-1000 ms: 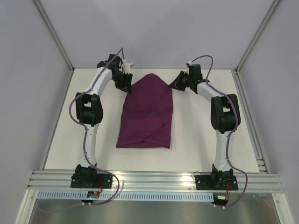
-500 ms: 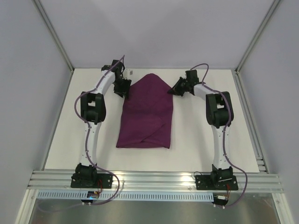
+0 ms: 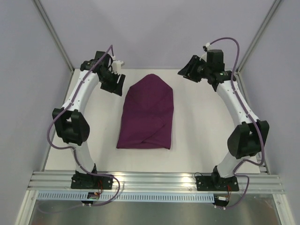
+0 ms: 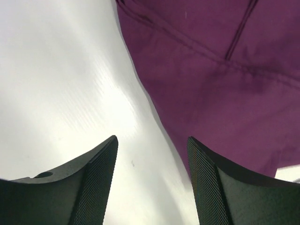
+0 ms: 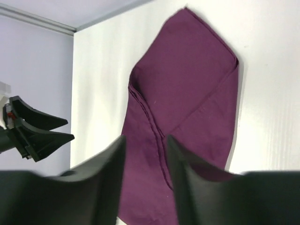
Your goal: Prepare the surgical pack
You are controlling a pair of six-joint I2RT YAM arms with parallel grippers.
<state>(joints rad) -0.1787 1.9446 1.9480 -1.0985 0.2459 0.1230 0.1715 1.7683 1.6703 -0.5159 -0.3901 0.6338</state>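
Observation:
The surgical pack (image 3: pixel 147 114) is a deep-purple cloth folded into a bundle, pointed at its far end, lying in the middle of the white table. It also shows in the left wrist view (image 4: pixel 220 70) and the right wrist view (image 5: pixel 187 108). My left gripper (image 3: pixel 117 84) hovers beside the bundle's far left edge, open, with only bare table between its fingers (image 4: pixel 152 154). My right gripper (image 3: pixel 186 75) is lifted off to the bundle's far right, open and holding nothing (image 5: pixel 146 150). No tray, gauze or forceps show.
The white table (image 3: pixel 197 136) is bounded by grey walls and aluminium posts (image 3: pixel 56 37). A metal rail (image 3: pixel 154 180) runs along the near edge where both arm bases stand. From the right wrist view the left gripper's fingers (image 5: pixel 37 131) show at the far left.
Both arms have drawn away from the bundle's far corners, outward and upward. The right gripper went from shut to open, and the left gripper opened wider. The bundle has stayed put.

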